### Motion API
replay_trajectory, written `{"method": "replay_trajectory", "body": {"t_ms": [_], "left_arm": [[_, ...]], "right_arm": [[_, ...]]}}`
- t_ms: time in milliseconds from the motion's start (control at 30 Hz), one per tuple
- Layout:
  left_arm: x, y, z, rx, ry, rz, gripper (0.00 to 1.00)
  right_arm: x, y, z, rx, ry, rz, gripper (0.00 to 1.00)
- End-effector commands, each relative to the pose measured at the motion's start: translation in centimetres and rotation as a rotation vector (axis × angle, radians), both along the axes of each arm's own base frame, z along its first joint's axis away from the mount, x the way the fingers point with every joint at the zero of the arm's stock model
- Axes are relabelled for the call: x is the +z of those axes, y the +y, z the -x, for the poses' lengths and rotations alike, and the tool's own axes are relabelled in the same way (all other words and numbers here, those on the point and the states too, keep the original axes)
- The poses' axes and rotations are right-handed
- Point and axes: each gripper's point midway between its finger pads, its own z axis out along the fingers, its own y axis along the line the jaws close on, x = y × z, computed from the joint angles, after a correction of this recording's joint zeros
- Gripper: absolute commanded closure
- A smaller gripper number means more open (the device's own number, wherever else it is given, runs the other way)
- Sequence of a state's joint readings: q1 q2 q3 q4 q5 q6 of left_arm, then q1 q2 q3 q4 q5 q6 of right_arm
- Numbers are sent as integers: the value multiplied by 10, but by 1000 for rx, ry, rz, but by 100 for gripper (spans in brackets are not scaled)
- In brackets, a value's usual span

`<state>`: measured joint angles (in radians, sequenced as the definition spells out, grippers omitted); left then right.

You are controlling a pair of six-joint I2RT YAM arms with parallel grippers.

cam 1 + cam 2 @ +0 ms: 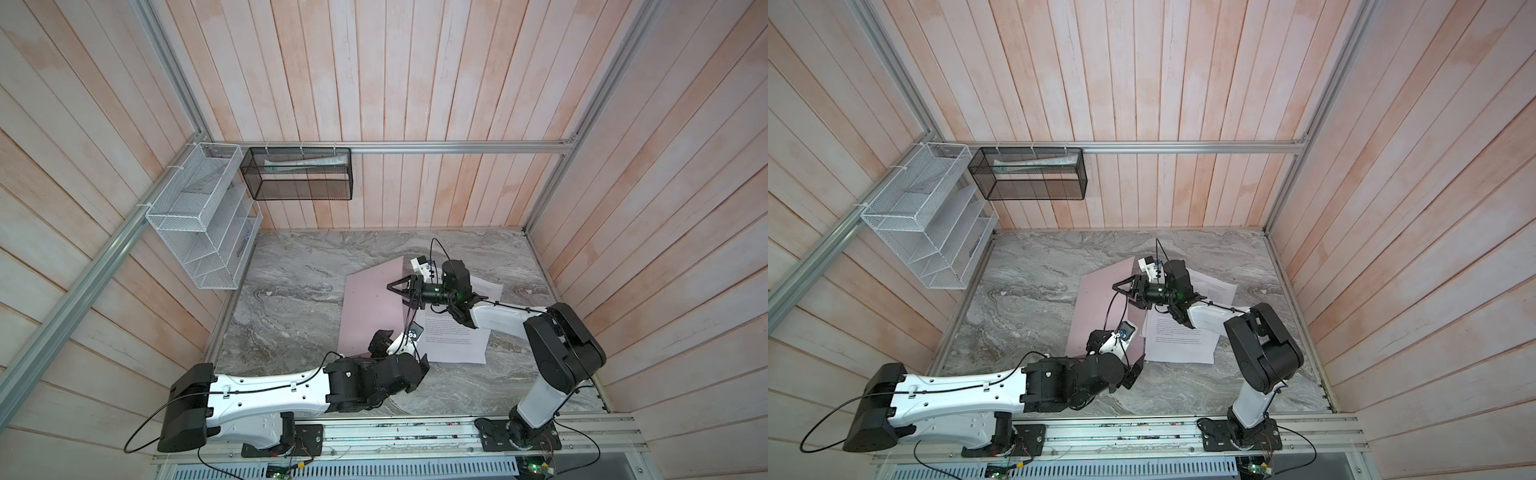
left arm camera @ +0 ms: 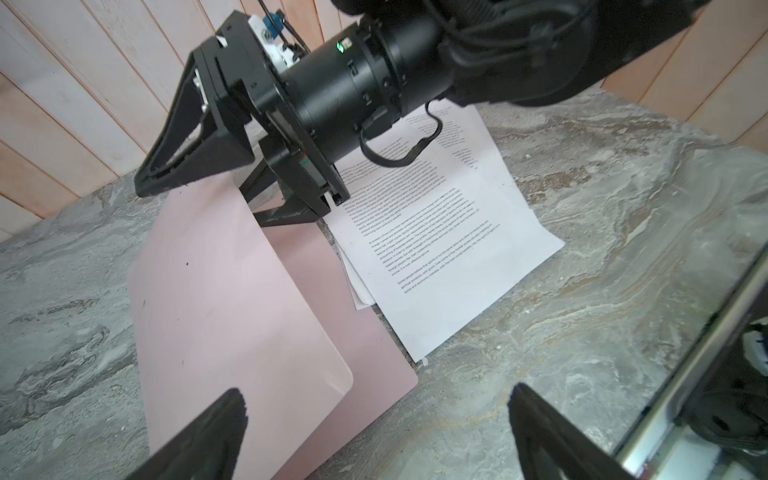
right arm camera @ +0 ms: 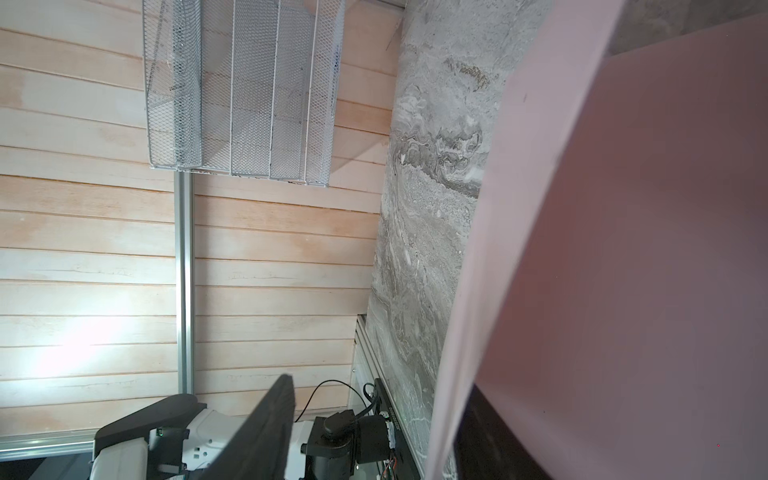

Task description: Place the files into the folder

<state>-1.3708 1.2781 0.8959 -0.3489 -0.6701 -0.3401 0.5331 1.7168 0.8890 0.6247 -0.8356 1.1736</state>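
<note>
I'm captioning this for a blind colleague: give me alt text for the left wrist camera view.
The right gripper, jaws apart, props up the front cover of the pink folder on a grey marble table. The files, white printed sheets, lie beside it, just overlapping its lower leaf. The left gripper stands open in the foreground.

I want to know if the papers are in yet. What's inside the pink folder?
Only bare pink shows inside the folder; the papers lie beside it. The raised cover hides the rest.
</note>
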Motion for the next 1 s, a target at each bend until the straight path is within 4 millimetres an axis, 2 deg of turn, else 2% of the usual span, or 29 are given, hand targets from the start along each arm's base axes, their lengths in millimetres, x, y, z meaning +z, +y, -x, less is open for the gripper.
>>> {"method": "replay_trajectory", "body": {"t_ms": [0, 167, 300, 467, 500, 600, 633, 967], "left_arm": [[-10, 6, -12, 92, -36, -72, 0], [-29, 15, -34, 214, -5, -116, 4], [-27, 29, -47, 286, -16, -96, 19], [-25, 42, -62, 306, -23, -60, 49], [-26, 43, -64, 299, -18, -55, 59], [-24, 48, -70, 308, -15, -47, 96], [-23, 49, -70, 310, -17, -50, 100], [15, 57, -69, 314, -26, 68, 100]], "right_arm": [[15, 0, 5, 1, -27, -34, 43], [21, 2, 10, 9, -44, -32, 43], [27, 2, 11, 6, -54, -39, 43], [30, 2, 12, 6, -59, -56, 44], [30, 3, 12, 7, -58, -58, 44], [33, 4, 11, 12, -61, -65, 45], [34, 4, 11, 11, -63, -67, 45], [50, 4, -7, 5, -95, -101, 45]]}}
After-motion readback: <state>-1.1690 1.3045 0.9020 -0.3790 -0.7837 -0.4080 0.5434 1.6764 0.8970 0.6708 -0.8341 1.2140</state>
